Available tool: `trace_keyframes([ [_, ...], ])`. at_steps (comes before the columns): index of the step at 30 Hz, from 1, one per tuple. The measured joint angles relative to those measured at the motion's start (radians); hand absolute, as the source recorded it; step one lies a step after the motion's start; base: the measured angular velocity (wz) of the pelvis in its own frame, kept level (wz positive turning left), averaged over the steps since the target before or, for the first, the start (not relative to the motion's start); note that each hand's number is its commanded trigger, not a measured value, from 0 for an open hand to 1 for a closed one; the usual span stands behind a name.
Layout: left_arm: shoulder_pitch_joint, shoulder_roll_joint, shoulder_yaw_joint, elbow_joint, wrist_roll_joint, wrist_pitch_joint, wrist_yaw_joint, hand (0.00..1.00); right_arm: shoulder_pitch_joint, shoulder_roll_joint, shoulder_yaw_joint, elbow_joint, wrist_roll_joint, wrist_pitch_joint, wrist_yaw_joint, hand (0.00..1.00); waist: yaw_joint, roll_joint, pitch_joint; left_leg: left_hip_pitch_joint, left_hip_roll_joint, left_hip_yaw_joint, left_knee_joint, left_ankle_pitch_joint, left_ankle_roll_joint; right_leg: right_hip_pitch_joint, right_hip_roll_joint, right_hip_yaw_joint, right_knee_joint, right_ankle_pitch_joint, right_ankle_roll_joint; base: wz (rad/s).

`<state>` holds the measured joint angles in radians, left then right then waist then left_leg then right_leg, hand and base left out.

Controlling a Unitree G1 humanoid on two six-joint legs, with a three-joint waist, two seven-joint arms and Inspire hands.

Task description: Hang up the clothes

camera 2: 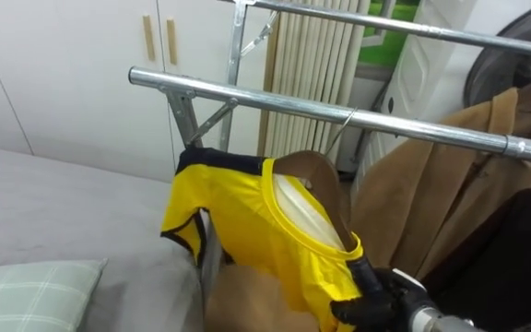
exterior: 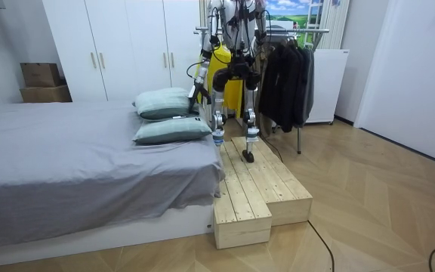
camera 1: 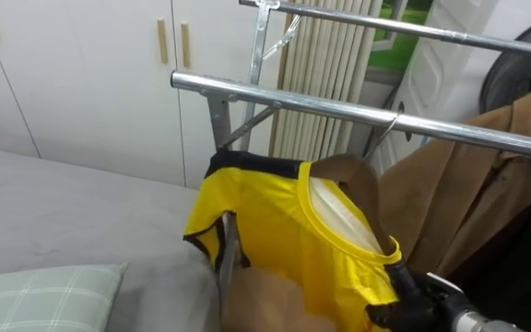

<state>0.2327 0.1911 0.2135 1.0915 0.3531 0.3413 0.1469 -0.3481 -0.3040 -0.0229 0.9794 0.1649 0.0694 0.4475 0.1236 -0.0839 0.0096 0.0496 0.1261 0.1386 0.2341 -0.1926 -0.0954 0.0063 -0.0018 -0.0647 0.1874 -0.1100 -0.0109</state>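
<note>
Eyes on the yellow shirt [camera 1: 275,231]: it hangs tilted just under the lower rail [camera 1: 339,106] of the clothes rack, black trim at the sleeve and white showing inside the collar. A thin wire hook [camera 1: 392,124] rises from behind the collar and meets that rail. You cannot quite tell whether it sits fully over the bar.

Your right hand [camera 1: 406,284] comes in from the lower right, dark against the yellow, right at the shirt's low shoulder edge. It touches the cloth there, but you cannot tell whether it pinches the shirt or just rests on it.

To the right of the shirt a brown coat [camera 1: 468,175] hangs from a second rail, close beside it. That second rail [camera 1: 413,28] runs higher and further back.

Off to your left lie the grey bed [camera 1: 63,203] and a checked pillow [camera 1: 44,295], with white wardrobe doors [camera 1: 81,65] behind.

In the room view you stand upright on a wooden platform [exterior: 259,189] beside the bed, facing the rack, with dark clothes [exterior: 285,75] hanging on the room view's right. Your left hand [exterior: 199,89] hangs low on the bed side, too small to read.
</note>
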Motion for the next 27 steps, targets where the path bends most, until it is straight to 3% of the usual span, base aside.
trace_keyframes([
  [16,0.001,0.0,0.0,0.0,0.001,0.0,0.002,0.0,0.063,0.029,-0.001,0.026,0.106,-0.076,-0.041,1.0,-0.009,0.002,0.0008,0.007,-0.002,-0.015,-0.003,0.0,0.0,0.013,0.0,-0.011,-0.005,-0.004,0.002,0.02],
  [18,0.001,0.0,0.0,0.0,0.001,0.0,0.003,0.0,0.066,0.03,-0.001,0.026,0.106,-0.082,-0.045,0.79,-0.009,0.002,0.0009,0.007,-0.002,-0.015,-0.003,0.0,0.0,0.013,0.0,-0.011,-0.005,-0.005,0.002,0.0],
  [19,0.001,0.0,0.0,0.0,0.001,0.0,0.003,0.0,0.067,0.031,-0.001,0.029,0.106,-0.084,-0.046,0.13,-0.009,0.006,0.0037,0.007,-0.002,-0.016,-0.003,0.0,0.0,0.014,0.0,-0.012,-0.005,-0.005,0.002,0.0],
  [20,0.001,0.0,0.001,0.0,0.001,0.0,0.005,0.0,0.072,0.032,-0.001,0.031,0.106,-0.091,-0.048,0.0,-0.01,0.005,0.0031,0.007,-0.002,-0.018,-0.003,0.0,0.0,0.015,-0.001,-0.014,-0.005,-0.005,0.002,0.03],
  [27,0.001,0.0,0.0,0.0,0.001,0.0,0.016,0.0,0.08,0.038,-0.005,0.052,0.106,-0.091,-0.065,0.0,-0.014,0.005,0.0033,0.004,-0.002,-0.026,-0.002,0.0,0.0,0.015,-0.001,-0.02,-0.003,-0.008,0.0,0.02],
])
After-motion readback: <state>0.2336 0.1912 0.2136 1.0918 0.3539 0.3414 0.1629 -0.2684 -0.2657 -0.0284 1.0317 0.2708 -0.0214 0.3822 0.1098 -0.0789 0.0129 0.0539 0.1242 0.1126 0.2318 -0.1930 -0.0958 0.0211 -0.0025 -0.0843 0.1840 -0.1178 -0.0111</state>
